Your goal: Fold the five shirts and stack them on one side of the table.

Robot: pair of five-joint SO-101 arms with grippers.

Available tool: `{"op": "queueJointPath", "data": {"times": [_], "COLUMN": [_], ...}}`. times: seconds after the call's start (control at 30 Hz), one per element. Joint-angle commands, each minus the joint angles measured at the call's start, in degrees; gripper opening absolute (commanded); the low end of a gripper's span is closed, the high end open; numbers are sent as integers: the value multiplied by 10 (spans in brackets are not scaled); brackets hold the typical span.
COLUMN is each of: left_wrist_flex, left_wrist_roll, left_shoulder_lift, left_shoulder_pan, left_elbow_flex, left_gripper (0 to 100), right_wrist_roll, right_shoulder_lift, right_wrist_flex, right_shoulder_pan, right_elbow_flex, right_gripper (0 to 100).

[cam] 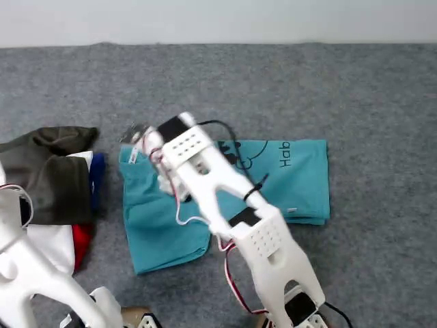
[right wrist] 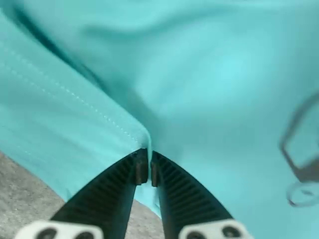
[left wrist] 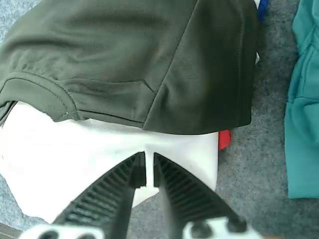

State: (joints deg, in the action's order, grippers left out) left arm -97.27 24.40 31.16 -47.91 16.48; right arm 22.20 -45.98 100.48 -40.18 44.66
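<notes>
A: Teal shirt (cam: pixel 300 178), is it getting folded?
B: Partly. It is lying mid-counter (cam: pixel 273 89), with the right gripper (right wrist: pixel 144 167) pinching its hem tight.
A: The rest?
B: Four are sitting in a pile (cam: pixel 54 198) under the left gripper (left wrist: pixel 148 167), which is closed and apparently empty.

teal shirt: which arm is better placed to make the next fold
Right. The right gripper is shut on a hemmed edge of the teal shirt, so it could likely carry that edge over. The left gripper hangs over the stack of other shirts, beside the teal one.
</notes>
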Motion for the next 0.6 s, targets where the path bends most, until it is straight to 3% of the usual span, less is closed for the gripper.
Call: {"op": "queueJointPath", "data": {"times": [0.0,0.23,0.57], "left_wrist_flex": [0,23,25], "left_wrist_roll": [4,4,4], "left_shoulder_lift": [14,18,18], "left_shoulder_pan": [0,1,1], "left_elbow_flex": [-18,16,21], "left_gripper": [36,36,36], "right_wrist_roll": [7,25,25], "right_shoulder_lift": [54,46,-5], "right_wrist_flex": [22,21,23], "right_shoulder_pan": [51,94,87], "right_elbow_flex": [28,25,25], "right_gripper": [10,10,10]}}
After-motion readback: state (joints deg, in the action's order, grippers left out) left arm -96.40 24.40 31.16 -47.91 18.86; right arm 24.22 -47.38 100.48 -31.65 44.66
